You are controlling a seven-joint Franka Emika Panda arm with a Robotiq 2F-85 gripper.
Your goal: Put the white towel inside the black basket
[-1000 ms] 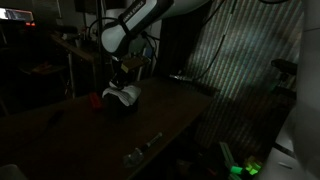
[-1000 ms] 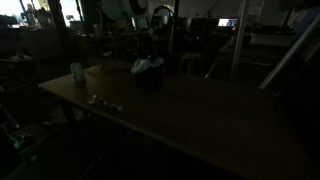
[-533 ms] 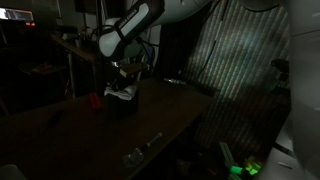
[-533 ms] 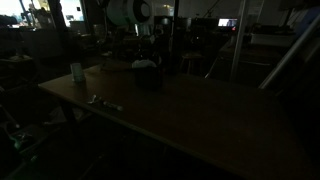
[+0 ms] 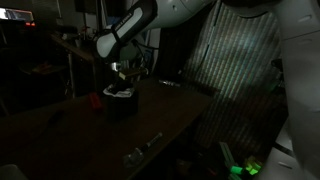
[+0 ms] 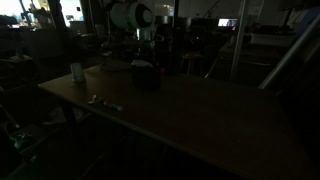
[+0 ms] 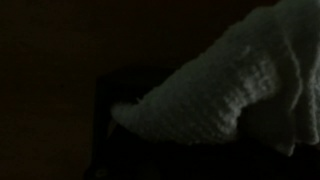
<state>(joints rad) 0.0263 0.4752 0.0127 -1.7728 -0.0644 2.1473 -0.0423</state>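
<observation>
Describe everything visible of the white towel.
The white towel is pale cloth with a waffle-like weave, bunched and folded, not flat, as the wrist view shows close up. In both exterior views it is a small light heap at the top of the black basket on the table, directly beneath the gripper. The gripper grips it.

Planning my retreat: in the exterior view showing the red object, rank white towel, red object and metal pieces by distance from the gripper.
1. White towel, just under the gripper, at the black basket.
2. Red object, beside the basket.
3. Metal pieces, far off toward the camera.
</observation>
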